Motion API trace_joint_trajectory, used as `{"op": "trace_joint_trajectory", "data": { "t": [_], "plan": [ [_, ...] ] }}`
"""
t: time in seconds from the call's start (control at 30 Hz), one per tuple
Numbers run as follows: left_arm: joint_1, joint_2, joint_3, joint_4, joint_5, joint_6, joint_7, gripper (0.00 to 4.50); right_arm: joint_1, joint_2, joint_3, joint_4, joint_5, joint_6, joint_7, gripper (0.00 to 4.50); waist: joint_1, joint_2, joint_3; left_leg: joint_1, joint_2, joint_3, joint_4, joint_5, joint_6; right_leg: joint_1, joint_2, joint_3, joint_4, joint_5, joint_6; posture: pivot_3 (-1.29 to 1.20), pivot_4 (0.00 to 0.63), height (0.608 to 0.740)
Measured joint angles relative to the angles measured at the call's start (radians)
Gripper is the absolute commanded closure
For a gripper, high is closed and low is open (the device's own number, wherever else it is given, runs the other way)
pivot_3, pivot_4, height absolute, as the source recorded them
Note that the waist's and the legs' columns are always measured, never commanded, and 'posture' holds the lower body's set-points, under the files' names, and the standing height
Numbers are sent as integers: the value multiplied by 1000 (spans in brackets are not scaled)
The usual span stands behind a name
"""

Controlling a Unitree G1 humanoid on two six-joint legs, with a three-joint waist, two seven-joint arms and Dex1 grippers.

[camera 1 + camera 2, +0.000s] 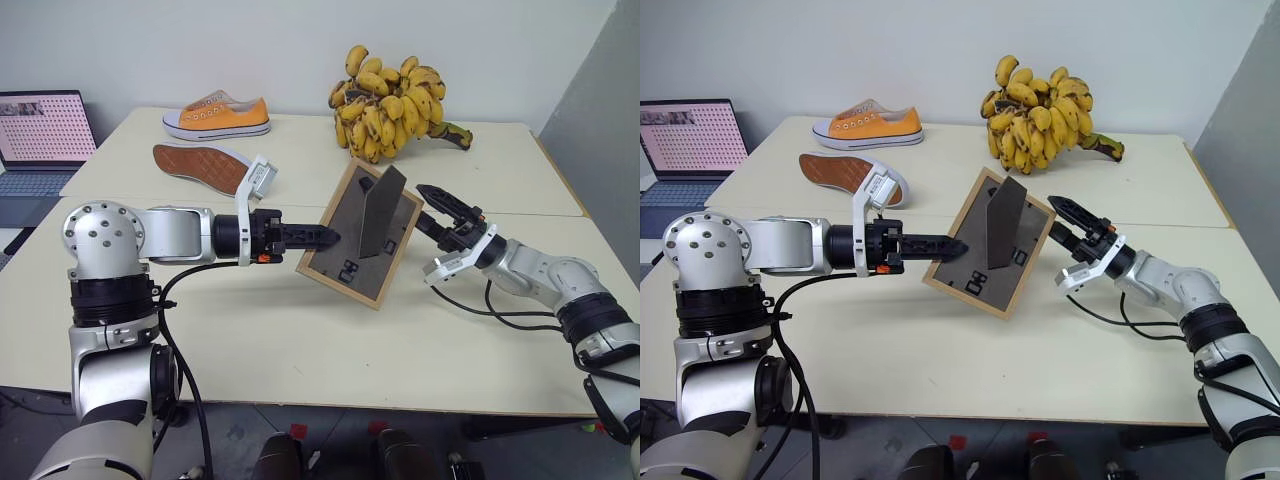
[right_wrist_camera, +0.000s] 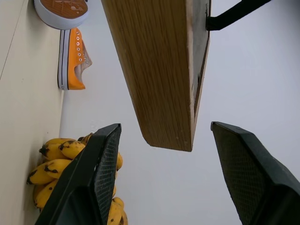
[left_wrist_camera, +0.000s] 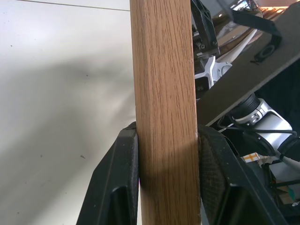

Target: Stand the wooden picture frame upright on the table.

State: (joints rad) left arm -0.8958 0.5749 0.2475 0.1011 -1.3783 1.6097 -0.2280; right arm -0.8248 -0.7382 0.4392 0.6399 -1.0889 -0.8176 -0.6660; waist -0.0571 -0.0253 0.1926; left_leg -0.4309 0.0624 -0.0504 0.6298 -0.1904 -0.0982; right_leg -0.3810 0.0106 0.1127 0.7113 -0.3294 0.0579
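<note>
The wooden picture frame (image 1: 345,250) hangs tilted above the cream table (image 1: 300,340). Its dark back faces me and its stand flap (image 1: 381,208) is swung out. My left gripper (image 1: 325,237) is shut on the frame's left edge; in the left wrist view the light-wood edge (image 3: 164,84) sits clamped between the black fingers (image 3: 119,183). My right gripper (image 1: 421,206) stands open just beside the frame's right edge, without touching it. In the right wrist view the frame's lower corner (image 2: 159,70) hovers ahead of the wide-spread fingers (image 2: 93,178).
At the table's far side lie an orange sneaker (image 1: 217,115), a second sneaker on its side showing its sole (image 1: 200,165), and a bunch of bananas (image 1: 390,105). A laptop (image 1: 40,135) stands off the table's left. A black cable (image 1: 500,312) trails by my right arm.
</note>
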Motion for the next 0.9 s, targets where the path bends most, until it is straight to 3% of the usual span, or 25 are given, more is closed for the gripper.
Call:
{"op": "trace_joint_trajectory", "data": {
  "t": [0.2, 0.53, 0.63, 0.77, 0.9],
  "plan": [
    [-9, -2, -2, 16, -22, 0, 26, 3200, 22, 51, 28, -78, 0, 1, -6, 1288, 0, 0, 0, 0, 0, 0, 0, 0, -1, 0, 0, 0, 1, 0, 0, 0, 150, 740],
    [-13, -2, -3, 27, -28, 0, 41, 3200, 33, 44, 29, -88, 1, 6, -9, 1288, 0, 0, 0, 0, -1, -1, 0, 1, 0, 0, 0, 0, 1, 0, 0, 0, 150, 740],
    [-13, -2, -3, 27, -31, 0, 42, 3200, 32, 34, 29, -82, 2, 0, -10, 1744, 0, 0, 0, 0, -1, -1, 0, 0, 0, 0, 0, 0, 1, 0, 0, 0, 150, 740],
    [-17, -2, -3, 28, -41, 0, 41, 3200, 32, 34, 31, -76, 2, -1, -12, 2723, 0, 0, 0, 0, -1, 0, 0, 1, 0, 0, 0, 0, 1, 0, 0, 0, 150, 740],
    [-17, -2, 4, 36, -49, 0, 40, 3200, 31, 34, 31, -76, 3, -2, -23, 2994, 0, 0, 0, 0, -1, -1, 0, 1, 0, 0, 0, 0, 1, 0, 0, 0, 150, 740]
  ]
}}
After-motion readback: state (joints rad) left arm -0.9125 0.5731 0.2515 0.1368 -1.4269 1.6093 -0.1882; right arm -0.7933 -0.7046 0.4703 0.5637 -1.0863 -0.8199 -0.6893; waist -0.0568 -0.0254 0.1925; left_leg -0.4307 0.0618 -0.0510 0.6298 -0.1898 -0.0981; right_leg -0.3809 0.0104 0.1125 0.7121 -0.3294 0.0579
